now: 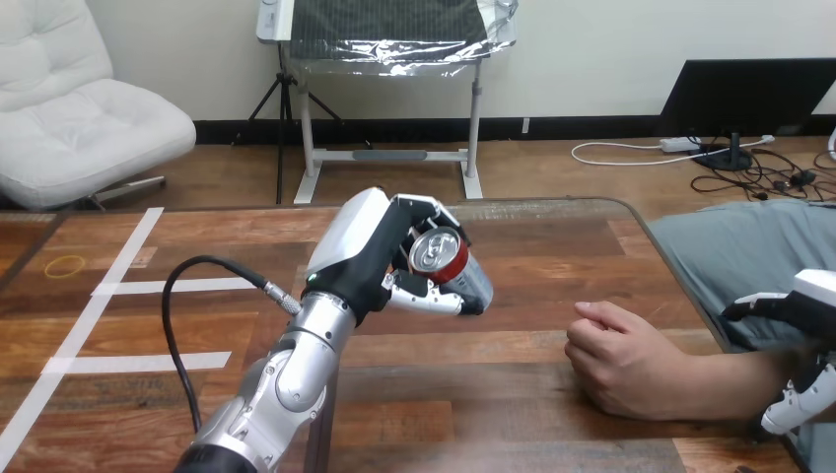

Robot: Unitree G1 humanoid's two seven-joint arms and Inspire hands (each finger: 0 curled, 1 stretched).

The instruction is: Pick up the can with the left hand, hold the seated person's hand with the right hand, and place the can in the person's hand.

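- Clamping the can (pixel 441 254) above the table's (pixel 552 246) middle, the left hand (pixel 370 251) held its top tipped toward the camera.
- Right hand (pixel 810 294) was cut off at the right edge; its grip was unclear.

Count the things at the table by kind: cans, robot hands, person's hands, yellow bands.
Cans: 1, the can, held in the left hand
Robot hands: 2, the left hand and the right hand
Person's hands: 1, the person's hand
Yellow bands: 1, the yellow band
Total: 5
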